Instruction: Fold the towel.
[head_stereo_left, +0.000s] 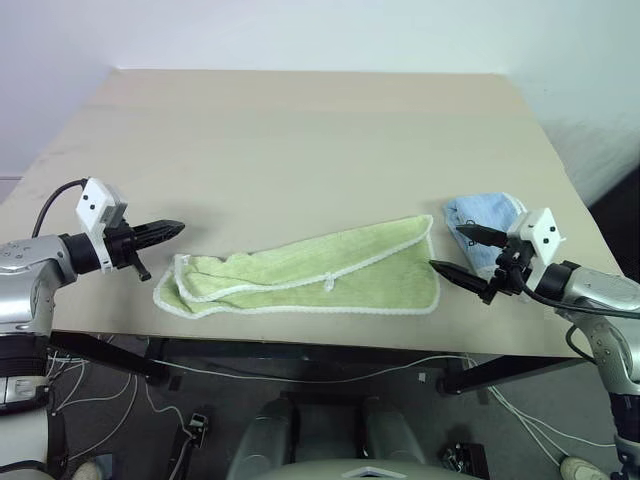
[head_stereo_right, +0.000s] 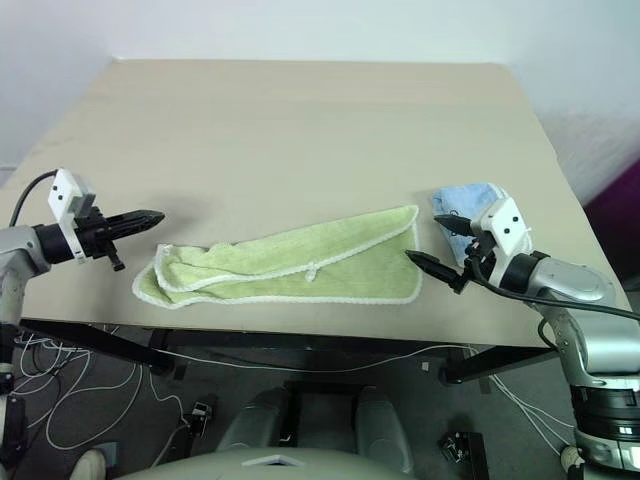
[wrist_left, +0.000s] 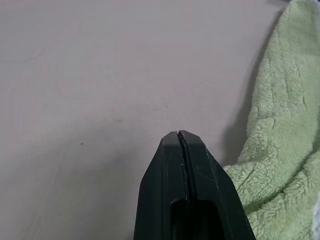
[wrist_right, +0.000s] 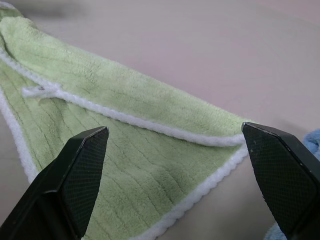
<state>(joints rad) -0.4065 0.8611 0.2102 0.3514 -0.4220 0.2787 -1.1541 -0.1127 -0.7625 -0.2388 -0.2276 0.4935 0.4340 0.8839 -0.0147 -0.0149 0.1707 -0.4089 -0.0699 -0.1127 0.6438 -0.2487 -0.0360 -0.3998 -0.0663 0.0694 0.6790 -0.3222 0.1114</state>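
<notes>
Left eye view has the towel (head_stereo_left: 310, 270) lying long and loosely folded near the front edge of the table (head_stereo_left: 300, 130), green cloth with a white stitched border, one layer thrown slantwise over the other. Its rumpled end sits just beside the left pincer (head_stereo_left: 172, 229), a little to that pincer's right and lower; its squarer end sits just in front of the right pincer (head_stereo_left: 452, 251). A small white loop tag (head_stereo_left: 329, 284) pokes out along the upper layer's hem, roughly midway between the two pincers. The left pincer's black fingers (wrist_left: 182, 170) are pressed tight together, tips meeting with nothing between them, hovering over bare tabletop with the towel's fuzzy edge just off to one side. Over on the right, the pincer is spread wide, nothing caught in it, and between its two tips lies the towel's corner. Behind the right pincer, touching nothing green, rests a folded blue towel (head_stereo_left: 483, 222).
</notes>
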